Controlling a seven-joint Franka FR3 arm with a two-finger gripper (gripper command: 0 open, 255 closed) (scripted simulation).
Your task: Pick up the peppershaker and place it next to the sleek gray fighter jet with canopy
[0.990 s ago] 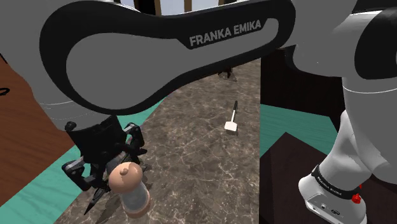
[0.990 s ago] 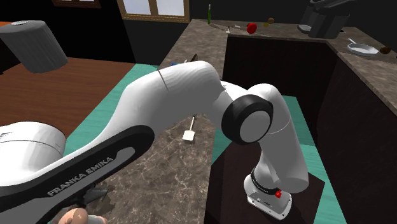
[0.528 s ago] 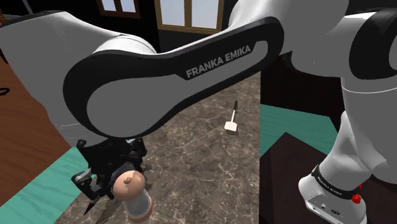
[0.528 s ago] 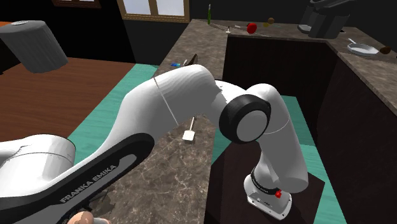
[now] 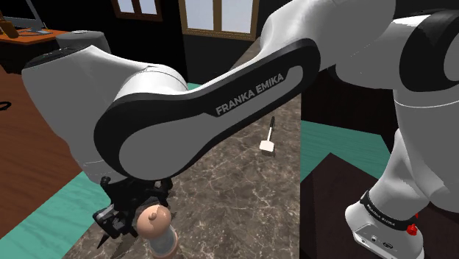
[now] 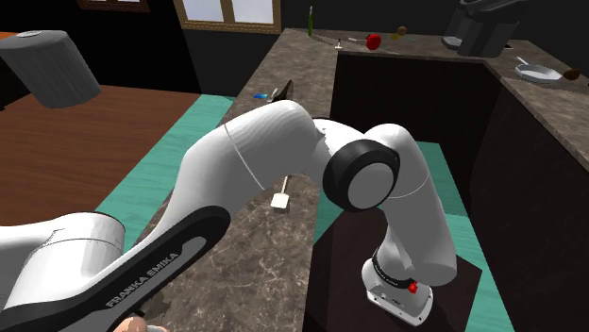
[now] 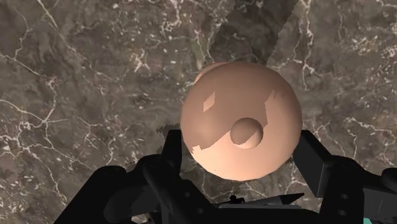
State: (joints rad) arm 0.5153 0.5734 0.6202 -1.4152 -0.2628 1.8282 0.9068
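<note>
Shoulder view first: the white arm bends down over the dark marble table, and its black claw hangs low at the table's near end, close to the edge that borders the teal floor. The shaker stands upright in the claw, its round peach top with a small knob above a pale grey body. Its base is cut off by the picture's edge, so I cannot tell whether it rests on the table.

From the wrist view, the claw has closed round the shaker. The two black fingers press against opposite sides of the peach top, with marble beneath it.

Further up the table, well apart from the shaker, lies a white spatula with a thin dark handle.

In the second exterior view the spatula lies near the table's middle, by the edge that faces the stand. At the far end sit something red and a green bottle.
</note>
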